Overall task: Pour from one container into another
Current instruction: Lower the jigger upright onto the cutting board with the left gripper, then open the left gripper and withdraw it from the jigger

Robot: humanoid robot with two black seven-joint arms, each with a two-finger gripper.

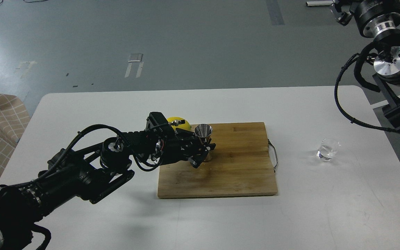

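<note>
The left arm (64, 173) lies nearest the camera, coming in from the lower left corner and reaching across the white table (221, 222) toward the board (234, 166). Its gripper (205, 151) is at the jigger (204, 139), with black fingers (211, 146) on either side of the narrow waist. The fingers look narrow and set about the jigger, though they are dark and it cannot be told for certain that they press on it. The jigger stands upright on the left part of the board, wide cone uppermost, its mouth open to the camera.

Just behind the gripper's body a yellow rounded thing (179, 123) shows, partly hidden by the arm; it sits at the board's far left corner. The board is pale wood with a thin wire handle (273, 156) on its right edge.

The glass (327, 150) stands on the bare table well to the right of the board, apart from both arms. It is clear and seems to hold a little clear liquid at the bottom.

The right arm (387, 59) rises at the upper right, its thick joints and a looping black cable over the table's right corner. Its gripper (339, 12) is at the top edge, small and cut off, so whether it is wide or closed cannot be told.
</note>
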